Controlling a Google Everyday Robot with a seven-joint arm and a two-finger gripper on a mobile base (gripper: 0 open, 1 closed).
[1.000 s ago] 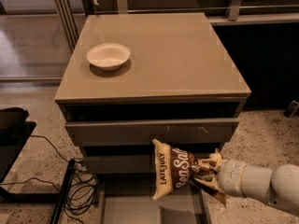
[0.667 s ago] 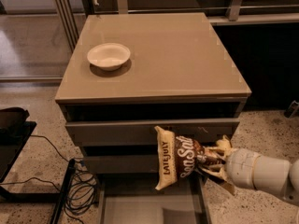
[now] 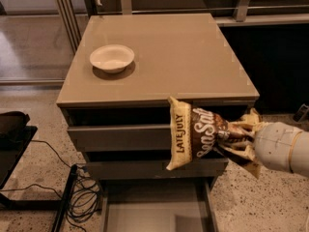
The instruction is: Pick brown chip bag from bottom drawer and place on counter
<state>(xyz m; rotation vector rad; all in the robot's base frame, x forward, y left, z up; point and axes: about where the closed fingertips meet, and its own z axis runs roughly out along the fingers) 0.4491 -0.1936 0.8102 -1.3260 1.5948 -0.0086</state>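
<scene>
The brown chip bag [image 3: 193,135] is held sideways in the air in front of the two upper drawer fronts, its top edge near the counter's front lip. My gripper [image 3: 232,140] comes in from the right on a white arm and is shut on the brown chip bag's right side. The bottom drawer [image 3: 154,211] stands pulled open below, with a plain flat inside. The counter [image 3: 174,52] is the glossy taupe top of the cabinet, above and behind the bag.
A white bowl [image 3: 112,57] sits on the counter's left side. Black cables [image 3: 79,195] lie on the speckled floor left of the cabinet, beside a dark object [image 3: 12,129]. A metal rail and dark wall run behind the cabinet.
My gripper has lifted the brown chip bag upward, from just above the bottom drawer to the height of the upper drawer fronts, near the counter's edge.
</scene>
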